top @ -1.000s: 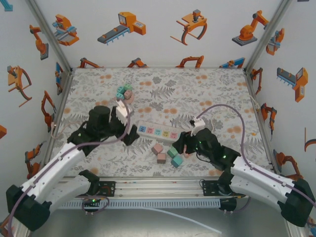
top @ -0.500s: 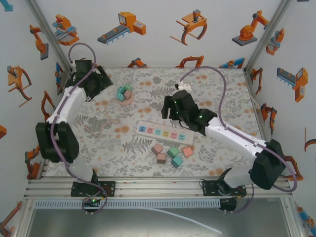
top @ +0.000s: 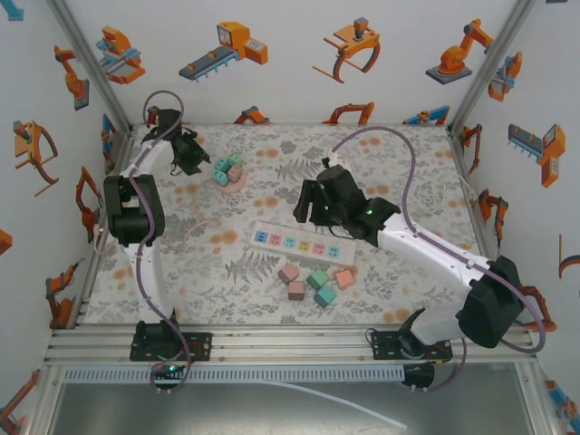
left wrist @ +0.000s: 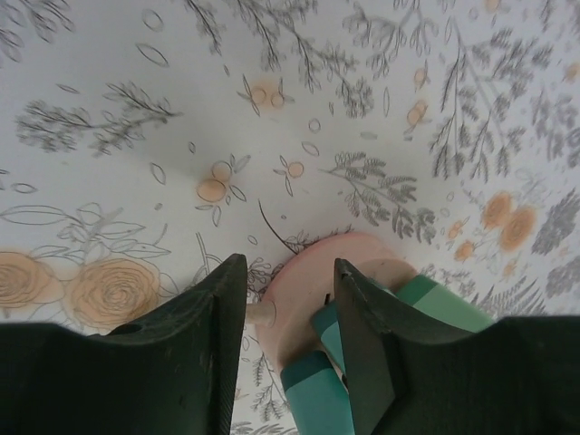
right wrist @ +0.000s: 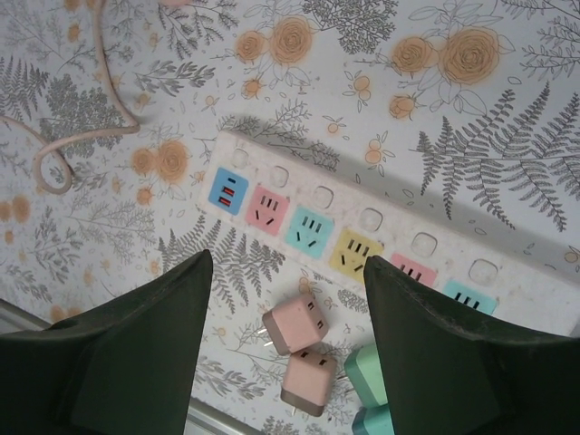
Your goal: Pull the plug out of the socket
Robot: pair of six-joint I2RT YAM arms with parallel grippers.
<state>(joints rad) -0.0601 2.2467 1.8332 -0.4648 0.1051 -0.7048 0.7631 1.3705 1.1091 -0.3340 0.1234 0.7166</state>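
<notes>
The socket [top: 304, 242] is a long white strip with pastel outlets, lying mid-table. In the right wrist view the socket [right wrist: 362, 237] shows several outlets with nothing plugged in. Loose pink plugs [right wrist: 294, 324] and teal plugs [right wrist: 372, 367] lie just in front of it, and they form a cluster of plugs [top: 315, 283] in the top view. My right gripper [top: 310, 207] [right wrist: 288, 263] hovers open above the strip's far side. My left gripper [top: 192, 156] [left wrist: 290, 299] is half open at the far left, its jaws over the edge of a pink round disc [left wrist: 313, 276] that carries teal plugs [left wrist: 317, 399].
The pink disc with its stacked plugs [top: 229, 172] sits at the far left of the mat. A thin pale cord [right wrist: 72, 136] curls on the mat left of the strip. Printed walls close the far, left and right sides.
Both arms swung away from the near edge. The left reached the far-left corner and then turned toward the pink disc. The right rose over the strip and edged slightly left.
</notes>
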